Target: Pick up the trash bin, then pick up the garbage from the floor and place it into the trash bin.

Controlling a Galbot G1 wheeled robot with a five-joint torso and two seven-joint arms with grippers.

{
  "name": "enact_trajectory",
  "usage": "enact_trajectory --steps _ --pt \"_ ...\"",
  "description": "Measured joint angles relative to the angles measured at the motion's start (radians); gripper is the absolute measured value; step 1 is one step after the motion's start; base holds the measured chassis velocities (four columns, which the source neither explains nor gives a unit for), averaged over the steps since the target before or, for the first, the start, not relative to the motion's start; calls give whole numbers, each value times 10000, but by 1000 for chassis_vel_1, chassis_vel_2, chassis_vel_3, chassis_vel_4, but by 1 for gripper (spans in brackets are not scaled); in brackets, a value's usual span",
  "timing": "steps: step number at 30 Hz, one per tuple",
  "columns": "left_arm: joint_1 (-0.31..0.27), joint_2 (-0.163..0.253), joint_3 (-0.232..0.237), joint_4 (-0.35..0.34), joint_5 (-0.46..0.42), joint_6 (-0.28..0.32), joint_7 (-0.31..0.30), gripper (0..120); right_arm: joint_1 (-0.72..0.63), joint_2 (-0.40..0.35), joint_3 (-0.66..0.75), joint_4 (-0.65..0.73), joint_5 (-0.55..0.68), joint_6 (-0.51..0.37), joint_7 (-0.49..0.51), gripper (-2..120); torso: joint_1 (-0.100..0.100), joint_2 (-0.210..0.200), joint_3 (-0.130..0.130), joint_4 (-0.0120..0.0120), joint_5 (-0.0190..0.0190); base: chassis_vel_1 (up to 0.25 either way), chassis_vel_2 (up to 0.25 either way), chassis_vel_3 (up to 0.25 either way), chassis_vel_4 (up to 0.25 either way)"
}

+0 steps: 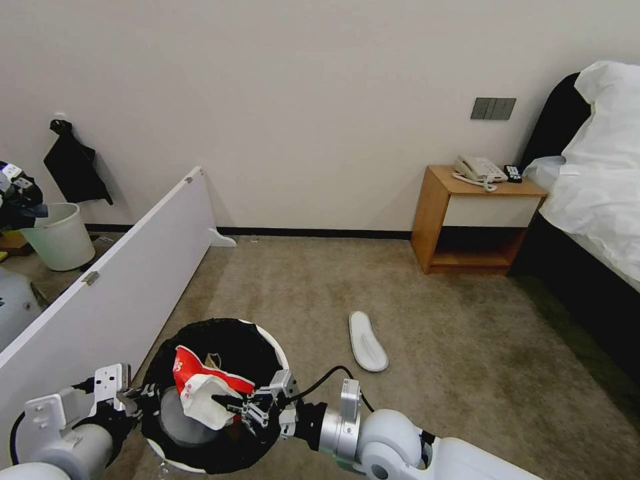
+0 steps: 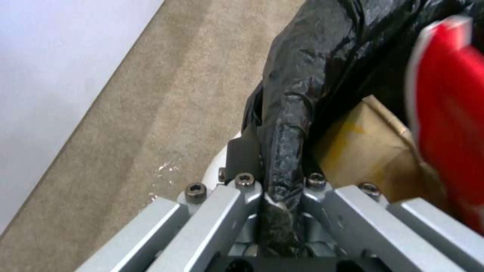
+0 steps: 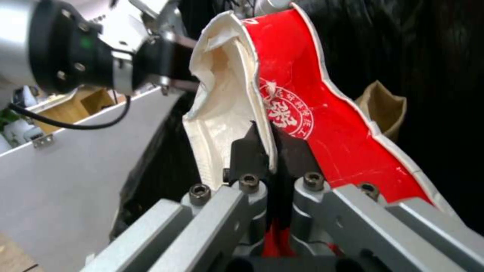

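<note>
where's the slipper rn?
Head view: the white slipper lies on the carpet ahead and to the robot's right of the trash bin, short of the nightstand.

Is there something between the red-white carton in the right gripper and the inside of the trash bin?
Nothing visible: the right gripper holds the carton over the open trash bin, gripped by the left gripper.

Hidden and cut-off parts

The trash bin's [image 1: 275, 345] near rim stays just inside the head view's lower edge, and the red-white carton [image 1: 200, 390] hides part of its bottom. The bed [image 1: 593, 187] is cut by the right edge. The carton is blurred in the left wrist view.
</note>
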Motion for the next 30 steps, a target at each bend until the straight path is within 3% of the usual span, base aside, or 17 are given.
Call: enact_trajectory --steps 28,30 --pt "252 36 -111 -317 -195 4 -110 2 51 147 -119 -281 130 -690 684 1 0 0 0 -1 0 0 0 0 0" --pt "307 45 -114 -337 -195 4 -118 2 50 151 -131 -286 80 -691 701 7 0 0 0 -1 0 0 0 0 0"
